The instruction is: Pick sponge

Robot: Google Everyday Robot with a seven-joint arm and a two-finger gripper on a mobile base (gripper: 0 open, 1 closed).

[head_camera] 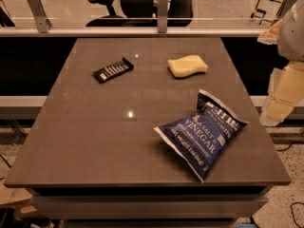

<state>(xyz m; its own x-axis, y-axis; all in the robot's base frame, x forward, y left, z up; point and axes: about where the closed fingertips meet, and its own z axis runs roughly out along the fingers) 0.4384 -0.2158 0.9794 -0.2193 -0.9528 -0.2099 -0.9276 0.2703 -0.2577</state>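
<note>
My cream-coloured gripper (280,99), open or closed I cannot tell, hangs beyond the grey table's (95,127) right edge, while the pale yellow, wavy-sided foam sponge (187,65) lies well to its left, farther back on the tabletop, long axis running crosswise.

The blue chip bag (202,136), lying on the near right part of the table (95,127), carries white lettering that reads "SALT & VINEGAR" across its face; the brand band above those words and the small line below them are too blurred to read. The black bar wrapper (112,70) at the far left bears white print that cannot be made out. The gripper (279,101) hangs beyond the table's right edge, near the bag.
</note>
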